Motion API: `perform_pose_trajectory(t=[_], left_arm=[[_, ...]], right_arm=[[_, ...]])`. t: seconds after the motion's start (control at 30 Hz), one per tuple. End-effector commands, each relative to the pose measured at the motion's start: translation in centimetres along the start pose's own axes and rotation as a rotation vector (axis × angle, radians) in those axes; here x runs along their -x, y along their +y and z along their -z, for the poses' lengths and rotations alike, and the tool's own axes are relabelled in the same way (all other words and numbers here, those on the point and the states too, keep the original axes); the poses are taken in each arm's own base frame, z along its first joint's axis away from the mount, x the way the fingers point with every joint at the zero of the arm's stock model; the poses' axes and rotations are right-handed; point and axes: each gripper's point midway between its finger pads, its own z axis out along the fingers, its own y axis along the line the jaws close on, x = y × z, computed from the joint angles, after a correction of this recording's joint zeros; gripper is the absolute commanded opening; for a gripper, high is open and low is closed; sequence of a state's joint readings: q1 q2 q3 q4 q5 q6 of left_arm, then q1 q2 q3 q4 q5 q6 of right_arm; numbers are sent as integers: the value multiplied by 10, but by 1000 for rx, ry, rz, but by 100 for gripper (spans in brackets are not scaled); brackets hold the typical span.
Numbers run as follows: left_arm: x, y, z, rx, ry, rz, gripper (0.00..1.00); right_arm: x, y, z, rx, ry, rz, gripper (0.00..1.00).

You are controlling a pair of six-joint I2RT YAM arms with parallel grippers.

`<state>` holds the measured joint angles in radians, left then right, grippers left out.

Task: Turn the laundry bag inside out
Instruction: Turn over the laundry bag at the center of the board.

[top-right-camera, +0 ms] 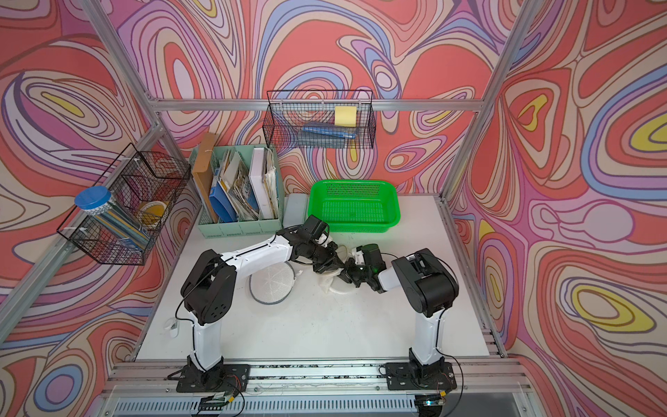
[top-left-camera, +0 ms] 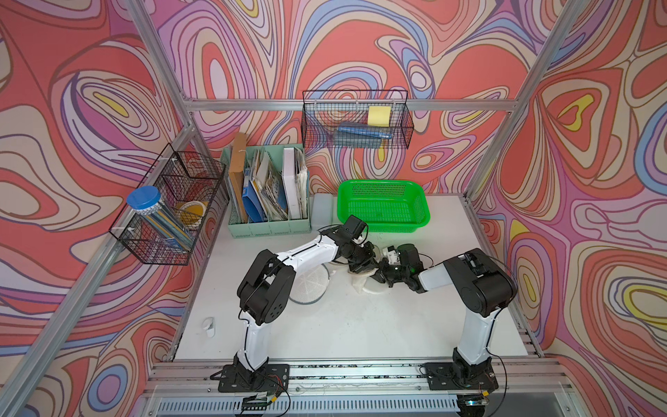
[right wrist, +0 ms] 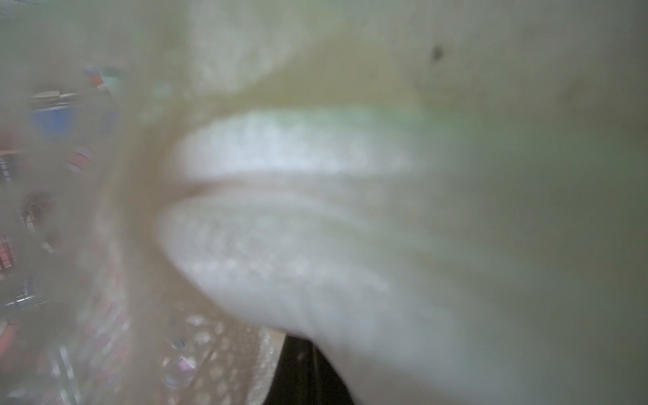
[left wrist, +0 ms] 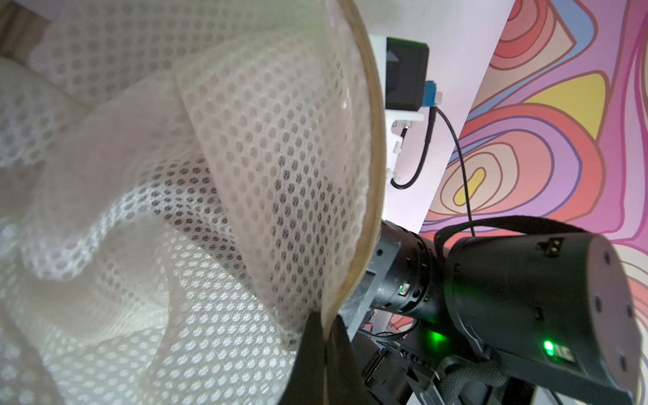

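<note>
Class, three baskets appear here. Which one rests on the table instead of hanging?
The green plastic basket: it sits on the table, while the back wire basket and the side wire basket, both black, hang from the frame.
</note>
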<state>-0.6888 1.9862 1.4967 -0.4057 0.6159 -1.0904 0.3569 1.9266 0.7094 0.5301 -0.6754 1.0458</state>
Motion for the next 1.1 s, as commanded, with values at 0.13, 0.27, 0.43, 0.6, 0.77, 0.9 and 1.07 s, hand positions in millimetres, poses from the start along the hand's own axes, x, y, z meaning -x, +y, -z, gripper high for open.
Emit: perform_pose_trajectory(t=[0.13, 0.27, 0.43, 0.6, 0.77, 0.9, 1.07], left_arm=[[-4, -11, 8, 31, 21, -85, 15], [6, -15, 16, 40, -6, -108, 26], [10, -16, 18, 35, -14, -109, 25], [12, -18, 16, 26, -16, -116, 31], [12, -19, 22, 43, -27, -146, 65], [17, -13, 33, 89, -49, -176, 80], [31, -6, 54, 99, -95, -185, 87]], right_arm=[[4, 12, 12, -67, -35, 64, 10], [3, 18, 24, -96, -45, 83, 24], [2, 20, 45, -174, -66, 107, 43], [-4, 15, 75, -254, -99, 109, 58], [-8, 26, 103, -288, -148, 133, 63], [-4, 50, 116, -259, -182, 145, 64], [2, 80, 111, -256, -184, 158, 66]])
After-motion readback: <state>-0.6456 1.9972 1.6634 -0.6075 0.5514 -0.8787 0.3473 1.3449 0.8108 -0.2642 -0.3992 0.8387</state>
